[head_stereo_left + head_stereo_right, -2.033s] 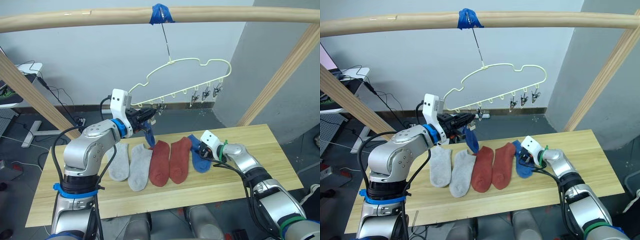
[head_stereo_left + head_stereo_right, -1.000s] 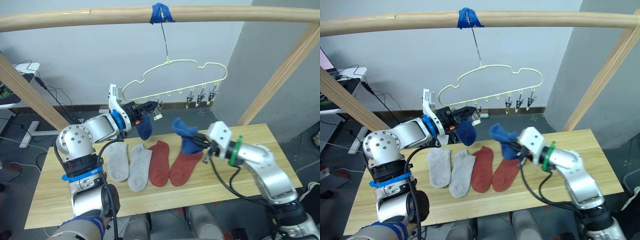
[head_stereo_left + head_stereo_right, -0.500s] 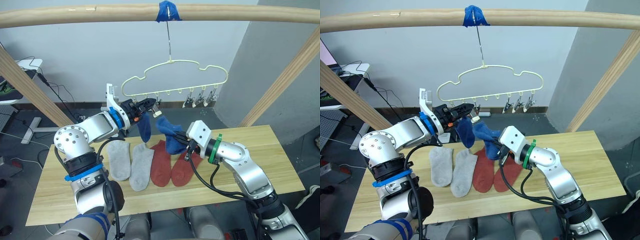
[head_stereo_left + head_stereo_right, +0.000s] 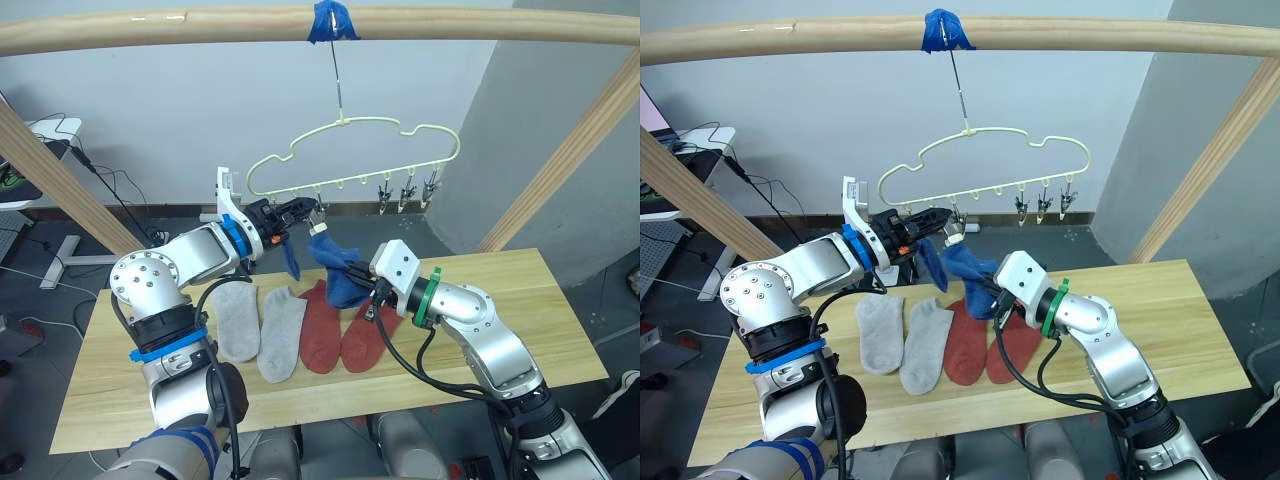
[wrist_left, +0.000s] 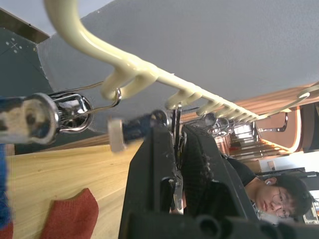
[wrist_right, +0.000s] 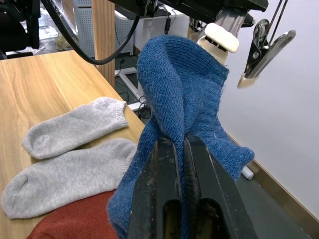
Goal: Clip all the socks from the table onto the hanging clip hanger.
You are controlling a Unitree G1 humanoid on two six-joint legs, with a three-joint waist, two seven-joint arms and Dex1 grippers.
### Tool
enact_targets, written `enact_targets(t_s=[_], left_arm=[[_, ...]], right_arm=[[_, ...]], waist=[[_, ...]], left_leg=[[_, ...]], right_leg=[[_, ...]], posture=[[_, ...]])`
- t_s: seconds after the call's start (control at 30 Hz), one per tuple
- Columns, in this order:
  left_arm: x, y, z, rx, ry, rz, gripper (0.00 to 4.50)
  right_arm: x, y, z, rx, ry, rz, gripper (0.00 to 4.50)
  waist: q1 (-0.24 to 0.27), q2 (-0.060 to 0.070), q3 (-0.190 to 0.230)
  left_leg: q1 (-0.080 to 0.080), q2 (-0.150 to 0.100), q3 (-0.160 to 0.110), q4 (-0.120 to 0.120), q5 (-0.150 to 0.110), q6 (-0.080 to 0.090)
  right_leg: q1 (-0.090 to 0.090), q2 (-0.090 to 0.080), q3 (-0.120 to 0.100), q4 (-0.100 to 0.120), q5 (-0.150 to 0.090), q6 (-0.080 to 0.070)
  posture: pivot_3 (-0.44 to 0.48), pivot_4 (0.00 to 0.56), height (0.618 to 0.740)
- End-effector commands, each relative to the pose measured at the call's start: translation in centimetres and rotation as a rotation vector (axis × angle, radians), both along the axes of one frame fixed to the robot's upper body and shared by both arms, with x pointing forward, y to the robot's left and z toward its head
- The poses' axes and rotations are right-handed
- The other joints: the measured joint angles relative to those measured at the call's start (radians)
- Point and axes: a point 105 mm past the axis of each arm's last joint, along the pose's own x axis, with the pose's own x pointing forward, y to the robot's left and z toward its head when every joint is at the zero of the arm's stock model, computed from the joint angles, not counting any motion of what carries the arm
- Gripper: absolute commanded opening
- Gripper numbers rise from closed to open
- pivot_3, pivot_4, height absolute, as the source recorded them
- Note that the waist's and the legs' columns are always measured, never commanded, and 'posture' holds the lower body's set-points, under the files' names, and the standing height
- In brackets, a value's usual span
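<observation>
Head stereo looks down; wrist cams close, sharing clip hanger point(image 4: 352, 153).

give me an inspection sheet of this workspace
surface: table, light wood planks
socks: two grey and two red lie flat in a row; one blue sock hangs from a hanger clip; second blue sock held up near it
hanger: clip hanger hangs by its hook from a taped pole
clutter: nothing seen
grippers: left gripper shut on a silver clip; right gripper shut on the second blue sock
cables: black leads along both arms; cords on the floor
surroundings: person in background
</observation>
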Motion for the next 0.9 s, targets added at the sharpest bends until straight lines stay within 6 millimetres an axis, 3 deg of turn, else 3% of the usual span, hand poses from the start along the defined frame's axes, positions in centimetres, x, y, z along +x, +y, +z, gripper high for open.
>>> enact_targets(t_s=[0.03, 0.9], left_arm=[[-0.32, 0.03, 0.81, -0.008, -0.04, -0.011, 0.12], [-0.28, 0.2, 0.29, 0.002, -0.032, 0.002, 0.12]], right_arm=[[-0.26, 0.3, 1.73, 0.039, -0.064, 0.021, 0.07], [-0.21, -0.22, 1.95, -0.003, -0.095, 0.004, 0.07]], waist=[[0.0, 0.0, 0.0], [0.0, 0.0, 0.0]], left_leg=[[0.0, 0.0, 0.0, 0.0, 0.0, 0.0], [0.0, 0.0, 0.0, 0.0, 0.0, 0.0]], right_leg=[[0.0, 0.0, 0.0, 0.0, 0.0, 0.0], [0.0, 0.0, 0.0, 0.0, 0.0, 0.0]], posture=[[-0.146, 0.192, 0.74], [-0.149, 0.202, 0.74]])
